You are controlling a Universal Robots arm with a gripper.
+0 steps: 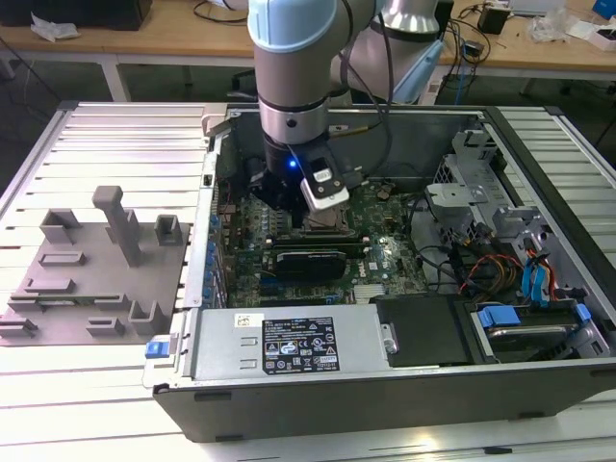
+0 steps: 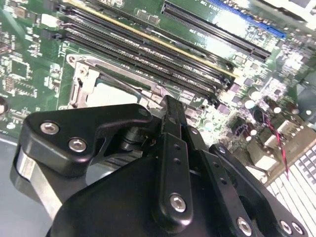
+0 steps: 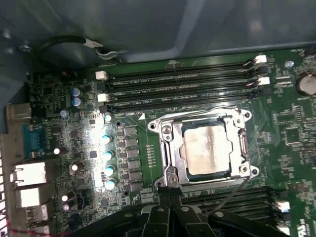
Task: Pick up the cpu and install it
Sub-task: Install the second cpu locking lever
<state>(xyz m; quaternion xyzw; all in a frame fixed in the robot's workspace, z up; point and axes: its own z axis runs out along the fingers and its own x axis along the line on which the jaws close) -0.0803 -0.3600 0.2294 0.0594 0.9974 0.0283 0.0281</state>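
The cpu (image 3: 206,149) lies flat inside the socket (image 3: 170,148) of the green board (image 3: 59,98), its pale silvery top dull and faintly smeared, the silvery metal frame around all four sides. In the second wrist view the cpu (image 2: 106,94) shows as a pale patch in the same frame, partly hidden behind my black linkage. My gripper (image 3: 170,210) hangs just above the socket's edge with its fingertips drawn together and nothing between them; the cpu is not in my hold.

Long black memory slots (image 3: 182,81) run beside the socket along one side, with white latches at their ends, and further slots run along the opposite side near my fingers. A row of small silver-topped capacitors (image 3: 107,155) stands beside the socket.

In the exterior view my arm (image 1: 294,87) reaches down into the open computer case (image 1: 404,385), whose dark walls close around the board. On the ribbed metal desk (image 1: 96,130), toward its left edge in that view, sits a grey plastic tray (image 1: 91,274) with upright blocks.
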